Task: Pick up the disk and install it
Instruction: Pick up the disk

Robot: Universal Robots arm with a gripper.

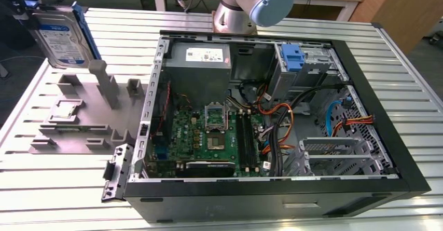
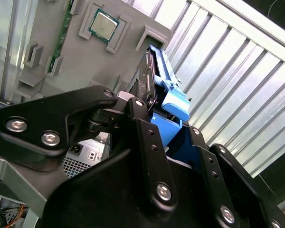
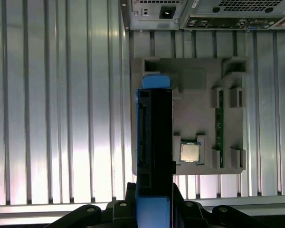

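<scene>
Disk held upright in the gripper, outside the open computer case

The gripper (image 3: 154, 194) is clamped on the disk (image 1: 61, 34). In both wrist views its two black fingers (image 2: 143, 130) press on the two flat faces, and the disk stands out past them with its narrow edge toward the camera. In the exterior view the disk is at the far left of the scene, with its white-and-blue label facing the camera and a blue rail along its edge. It is over the far part of the grey parts holder (image 1: 83, 119) and well apart from the computer case (image 1: 277, 189) on the right. In the first wrist view the disk lies across one edge of the holder, just beside the processor chip (image 3: 190, 152) in its pocket. All stands on the slatted metal table (image 1: 55, 189).
</scene>
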